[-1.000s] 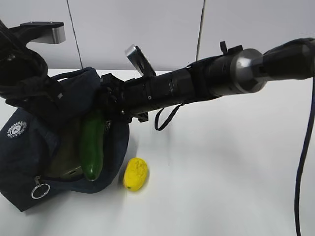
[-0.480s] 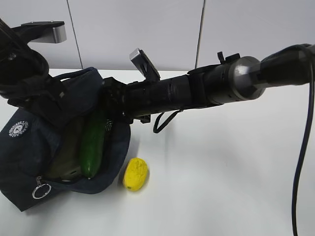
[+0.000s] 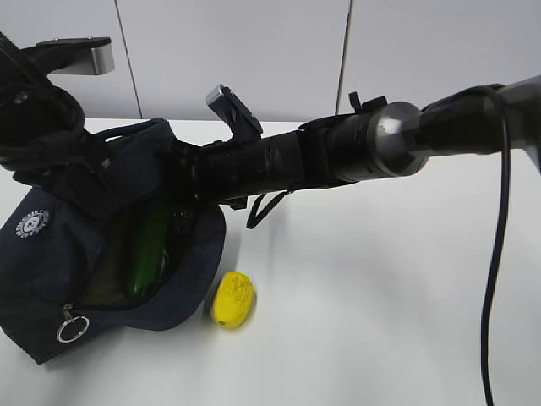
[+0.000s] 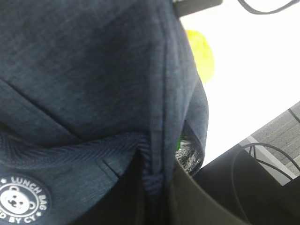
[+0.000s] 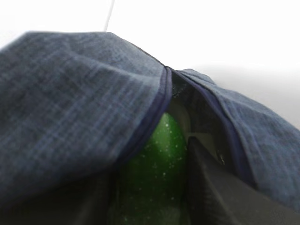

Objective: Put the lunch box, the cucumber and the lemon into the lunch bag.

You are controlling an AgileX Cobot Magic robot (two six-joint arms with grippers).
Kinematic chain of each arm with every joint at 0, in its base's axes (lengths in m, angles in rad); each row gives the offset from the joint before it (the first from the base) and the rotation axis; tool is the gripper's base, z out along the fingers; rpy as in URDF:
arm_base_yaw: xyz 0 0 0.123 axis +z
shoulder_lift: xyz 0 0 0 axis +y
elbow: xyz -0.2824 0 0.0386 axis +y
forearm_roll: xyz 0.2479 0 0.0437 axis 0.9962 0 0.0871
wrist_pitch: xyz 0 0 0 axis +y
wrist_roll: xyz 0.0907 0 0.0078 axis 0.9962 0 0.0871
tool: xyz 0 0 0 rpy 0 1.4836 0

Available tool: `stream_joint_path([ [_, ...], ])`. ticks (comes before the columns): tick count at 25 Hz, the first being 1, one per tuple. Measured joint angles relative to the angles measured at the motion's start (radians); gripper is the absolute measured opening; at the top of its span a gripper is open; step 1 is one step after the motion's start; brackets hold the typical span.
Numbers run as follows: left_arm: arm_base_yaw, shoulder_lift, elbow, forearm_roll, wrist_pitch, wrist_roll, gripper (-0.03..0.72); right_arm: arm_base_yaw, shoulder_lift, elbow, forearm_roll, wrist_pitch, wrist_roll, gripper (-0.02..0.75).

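Lunch bag: laid on the bench, mouth gaping, ring pull hung at its near edge
Cucumber: lodged inside the lunch bag mouth, pinched at its upper end by the right hand
Lunch box: cannot be made out inside the lunch bag
Lemon: left on the bench just beside the lunch bag's near rim
Left hand: hidden behind the lunch bag's top fabric, pressed together; what is gripped cannot be told
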Motion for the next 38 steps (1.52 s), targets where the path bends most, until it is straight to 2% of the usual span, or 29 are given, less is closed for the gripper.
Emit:
stream_joint_path([
  [4, 0.0, 0.0, 0.0, 0.0, 0.002, 0.0, 0.006, 0.01, 0.031, -0.038, 0.0, 0.027, 0.0, 0.328],
  [6, 0.0, 0.0, 0.0, 0.0, 0.002, 0.0, 0.006, 0.012, 0.036, -0.041, 0.0, 0.038, 0.0, 0.359],
  [12, 0.0, 0.0, 0.0, -0.005, 0.005, 0.0, 0.006, 0.014, 0.037, -0.041, 0.0, 0.079, 0.0, 0.554],
  [20, 0.0, 0.0, 0.0, -0.008, 0.007, 0.0, 0.006, -0.003, 0.037, -0.041, -0.025, 0.144, 0.02, 0.581],
  [28, 0.0, 0.0, 0.0, -0.013, 0.008, 0.0, 0.006, -0.088, 0.037, -0.041, -0.234, 0.309, 0.148, 0.582],
  [32, 0.0, 0.0, 0.0, -0.015, 0.008, 0.0, 0.006, -0.123, 0.008, -0.041, -0.346, 0.34, 0.192, 0.582],
  [35, 0.0, 0.0, 0.0, -0.015, 0.008, 0.0, 0.006, -0.139, -0.044, -0.043, -0.46, 0.358, 0.241, 0.582],
  [38, 0.0, 0.0, 0.0, -0.016, 0.008, 0.0, 0.006, -0.145, -0.106, -0.045, -0.636, 0.371, 0.324, 0.582],
])
